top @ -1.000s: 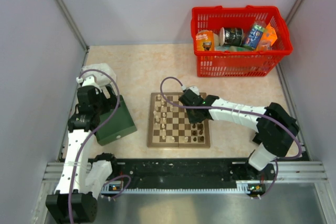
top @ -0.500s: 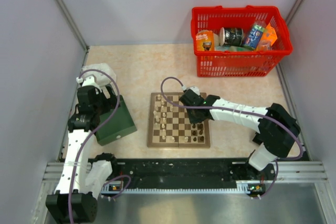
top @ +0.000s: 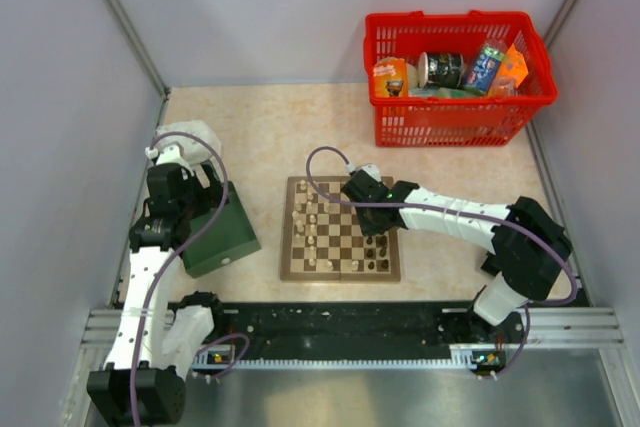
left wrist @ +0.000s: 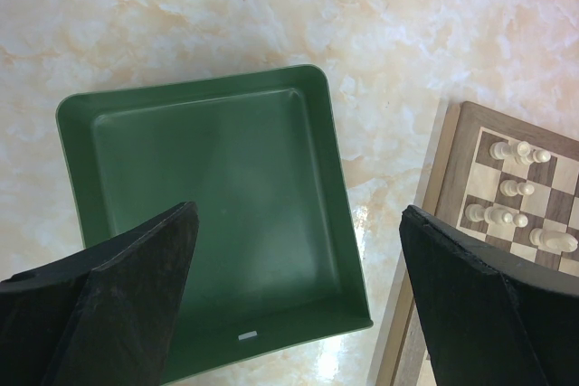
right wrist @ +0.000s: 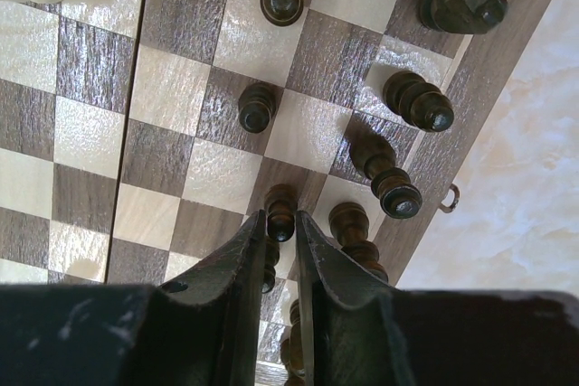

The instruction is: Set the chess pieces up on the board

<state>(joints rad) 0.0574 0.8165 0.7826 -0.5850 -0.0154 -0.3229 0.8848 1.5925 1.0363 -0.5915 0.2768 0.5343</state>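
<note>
The board (top: pixel 290 269) lies mid-table with cream chess pieces (top: pixel 308 225) along its left side and dark ones (top: pixel 378 250) at its right. My right gripper (right wrist: pixel 281 228) reaches over the board's right half and is shut on a dark pawn (right wrist: pixel 280 208) that stands upright on a square. Around it are more dark pieces (right wrist: pixel 258 106), all standing upright. My left gripper (left wrist: pixel 298 214) hangs open over the dark green box (left wrist: pixel 208 223), with nothing between its fingers. In the left wrist view the board's corner (left wrist: pixel 448 178) shows with cream pieces (left wrist: pixel 516 189).
A red basket (top: pixel 455 119) with cans and packets stands at the back right. The green box (top: pixel 222 237) sits left of the board. A white object (top: pixel 195 135) lies behind the box. Grey walls close in both sides.
</note>
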